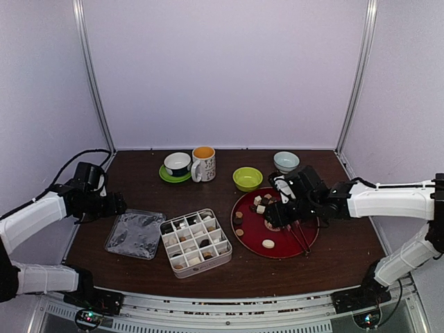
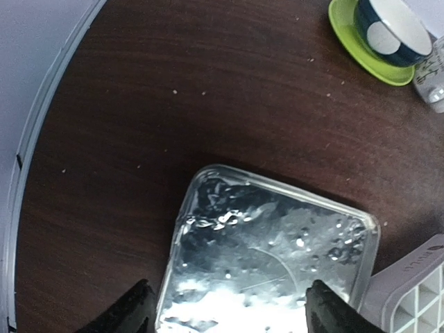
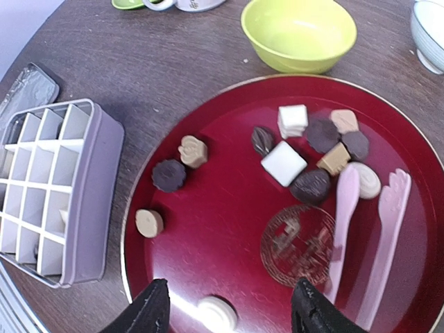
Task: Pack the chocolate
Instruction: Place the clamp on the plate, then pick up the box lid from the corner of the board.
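The right gripper hangs over the plate, jaws apart and empty. The chocolate lies mostly on the plate's far side. The tongs rest on its right side and the box stands just left of it. Further left, the left gripper, also wide and empty, hovers over the lid. Likely step: taking the tongs. Align the jaws across both tong arms and close gently, clear of neighbouring pieces.

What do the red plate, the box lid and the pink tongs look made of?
Red plate: glossy lacquer or plastic, judging by its sharp reflections. Box lid: probably clear plastic, silvery with rippled glare. Pink tongs: likely plastic, smooth and matte.
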Tool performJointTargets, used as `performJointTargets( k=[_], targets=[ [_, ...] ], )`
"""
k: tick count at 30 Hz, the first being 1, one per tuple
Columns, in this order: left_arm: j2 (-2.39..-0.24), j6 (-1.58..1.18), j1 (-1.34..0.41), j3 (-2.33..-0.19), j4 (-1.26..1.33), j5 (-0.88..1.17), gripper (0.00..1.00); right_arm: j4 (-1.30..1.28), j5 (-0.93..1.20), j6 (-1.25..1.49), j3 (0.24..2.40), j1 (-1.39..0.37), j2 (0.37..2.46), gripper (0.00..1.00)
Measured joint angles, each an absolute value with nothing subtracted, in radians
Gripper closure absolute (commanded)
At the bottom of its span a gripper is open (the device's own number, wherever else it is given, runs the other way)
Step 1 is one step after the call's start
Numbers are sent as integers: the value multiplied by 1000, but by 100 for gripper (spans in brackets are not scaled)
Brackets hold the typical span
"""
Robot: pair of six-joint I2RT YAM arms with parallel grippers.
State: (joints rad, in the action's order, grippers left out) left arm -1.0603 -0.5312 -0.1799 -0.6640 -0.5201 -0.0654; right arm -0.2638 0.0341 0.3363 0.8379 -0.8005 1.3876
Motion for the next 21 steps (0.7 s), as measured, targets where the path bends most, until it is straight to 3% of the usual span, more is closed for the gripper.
performJointTargets(
  k=[4,18,21],
  targets=[
    [-1098,-532,-181,-661,-547,-121,41,-236,69,328,862,-801,1424,40],
    [-1246,-532,-109,-594,-529,-115,51,-142,138,365,813,-801,1404,40],
    [-1260,-532,-82,-594,-509,-96,63,-135,138,369,786,-801,1396,40]
  ],
)
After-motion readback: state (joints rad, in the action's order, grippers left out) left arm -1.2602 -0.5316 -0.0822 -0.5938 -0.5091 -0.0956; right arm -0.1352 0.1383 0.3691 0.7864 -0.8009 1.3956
